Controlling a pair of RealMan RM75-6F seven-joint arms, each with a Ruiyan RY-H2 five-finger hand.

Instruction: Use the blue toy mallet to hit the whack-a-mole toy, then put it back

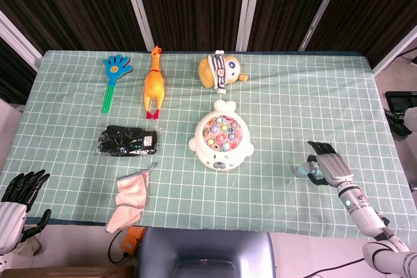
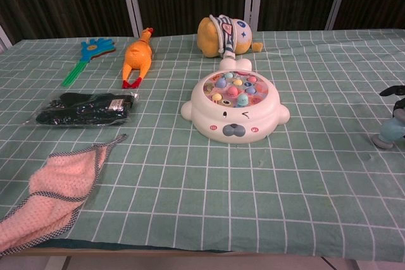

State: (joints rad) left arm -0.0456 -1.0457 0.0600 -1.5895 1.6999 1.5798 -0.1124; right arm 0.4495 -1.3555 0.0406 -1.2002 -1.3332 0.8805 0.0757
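Note:
The white whack-a-mole toy (image 1: 221, 136) (image 2: 235, 105) with coloured pegs sits at the table's middle. The blue toy mallet (image 1: 302, 171) (image 2: 387, 133) is at the front right, its head low on the cloth. My right hand (image 1: 331, 163) (image 2: 397, 92) holds its handle, the fingers pointing away from me; in the chest view the hand is mostly cut off by the right edge. My left hand (image 1: 18, 190) hangs off the table's front left corner with its fingers apart and nothing in it.
Along the back lie a blue hand clapper (image 1: 115, 75), a rubber chicken (image 1: 154, 83) and a plush toy (image 1: 220, 71). A black packet (image 1: 128, 140) and a pink cloth (image 1: 130, 193) lie at the front left. A green checked cloth (image 1: 293, 102) covers the table.

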